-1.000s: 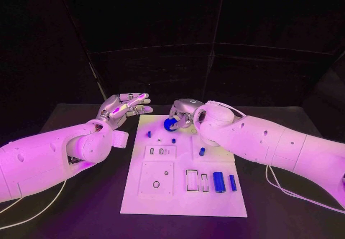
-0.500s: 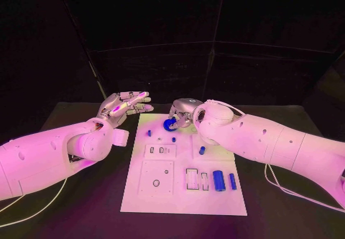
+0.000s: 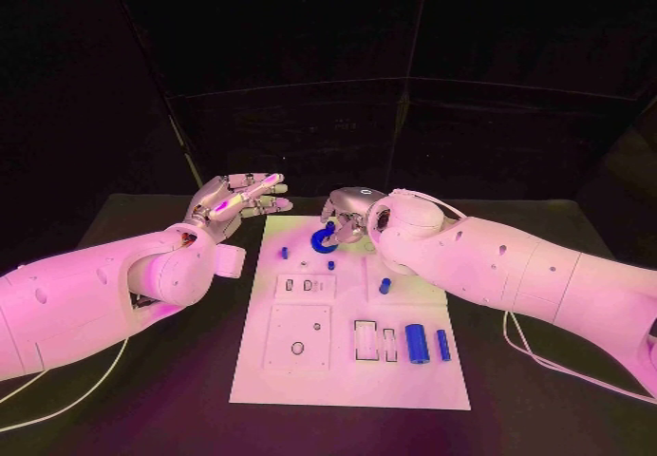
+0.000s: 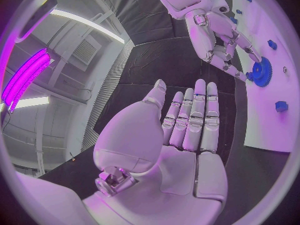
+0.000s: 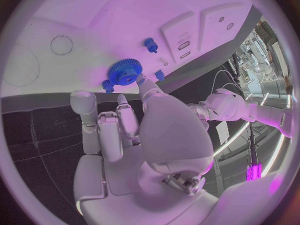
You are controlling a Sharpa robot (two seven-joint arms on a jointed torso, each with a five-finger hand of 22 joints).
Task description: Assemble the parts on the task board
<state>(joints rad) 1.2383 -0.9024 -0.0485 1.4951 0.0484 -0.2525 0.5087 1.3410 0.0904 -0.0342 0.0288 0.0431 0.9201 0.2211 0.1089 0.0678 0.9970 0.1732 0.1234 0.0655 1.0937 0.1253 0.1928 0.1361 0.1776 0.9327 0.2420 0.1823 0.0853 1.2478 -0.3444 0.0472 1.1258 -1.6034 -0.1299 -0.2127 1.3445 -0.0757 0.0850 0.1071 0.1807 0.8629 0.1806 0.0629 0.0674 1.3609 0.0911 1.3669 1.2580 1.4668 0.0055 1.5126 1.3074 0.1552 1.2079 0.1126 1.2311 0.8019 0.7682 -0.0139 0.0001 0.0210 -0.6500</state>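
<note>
Blue gear (image 3: pixel 325 238) sits at the far end of the white task board (image 3: pixel 274 375), near the board's middle line, being let go by the right hand (image 3: pixel 349 215); in the right wrist view the gear (image 5: pixel 124 71) is at the fingertips (image 5: pixel 142 83), flat or nearly flat over the board, cannot tell if it touches the surface. Left hand (image 3: pixel 235 202) is off the board's far-left corner, raised over the black table (image 3: pixel 123 418), fingers straight and slightly apart, grasping nothing; left wrist view shows the same flat palm (image 4: pixel 181 150) with the gear (image 4: pixel 261 72) and the other hand beyond it. Small blue pegs (image 3: pixel 284 254) stand on the board just nearer than the gear, one toward the left edge, another (image 3: pixel 330 266) by the middle. A short blue piece (image 3: pixel 384 287) lies toward the right edge, mid-length. Two blue cylinders, a thick one (image 3: pixel 416 345) and a thin one (image 3: pixel 442 345), lie side by side near the near-right corner, beside a rectangular slot (image 3: pixel 366 343). Raised white plates with holes (image 3: pixel 299 342) take the board's left half.
</note>
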